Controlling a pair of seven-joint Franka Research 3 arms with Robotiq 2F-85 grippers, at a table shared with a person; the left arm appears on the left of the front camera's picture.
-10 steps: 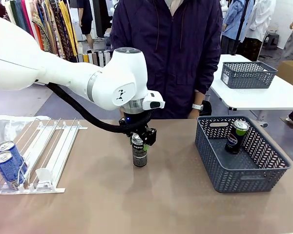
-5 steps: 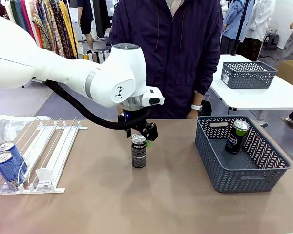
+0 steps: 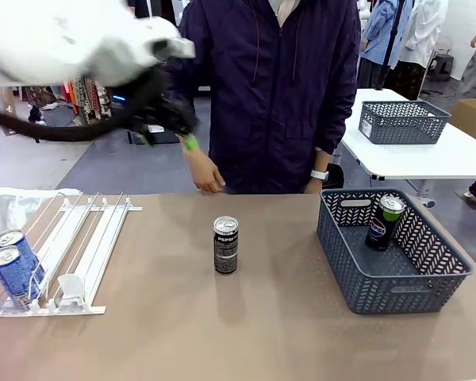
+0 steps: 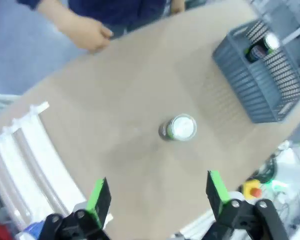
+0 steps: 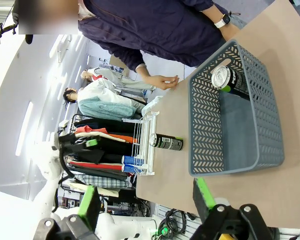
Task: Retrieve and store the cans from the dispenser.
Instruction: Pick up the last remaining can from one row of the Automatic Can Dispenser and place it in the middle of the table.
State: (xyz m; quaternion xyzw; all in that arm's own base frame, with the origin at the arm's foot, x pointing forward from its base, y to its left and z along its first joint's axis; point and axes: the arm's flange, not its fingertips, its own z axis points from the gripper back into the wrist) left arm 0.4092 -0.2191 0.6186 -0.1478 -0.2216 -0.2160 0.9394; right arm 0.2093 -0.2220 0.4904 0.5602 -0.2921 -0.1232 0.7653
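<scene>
A black can [image 3: 225, 244] stands upright and alone mid-table; from above its silver top [image 4: 179, 127] shows. My left gripper [image 3: 178, 131] is a blur high above the table's far left, open and empty [image 4: 157, 197]. The white wire dispenser [image 3: 79, 254] lies at the left with two blue cans [image 3: 12, 266] at its near end. Another black can [image 3: 385, 222] leans inside the grey basket [image 3: 397, 290] at the right. My right gripper [image 5: 145, 200] is open and empty, well clear of the basket [image 5: 205, 135] and the standing can [image 5: 166, 142].
A person in a dark jacket stands at the far edge, one hand [image 3: 209, 181] near the table behind the can. A second grey basket [image 3: 402, 121] sits on a white table behind. Crumpled white plastic [image 3: 8, 208] lies beyond the dispenser.
My left gripper opened and let go of the black can, then rose and swung away to the upper left. The can stays standing. The person's hand came into view at the far edge.
</scene>
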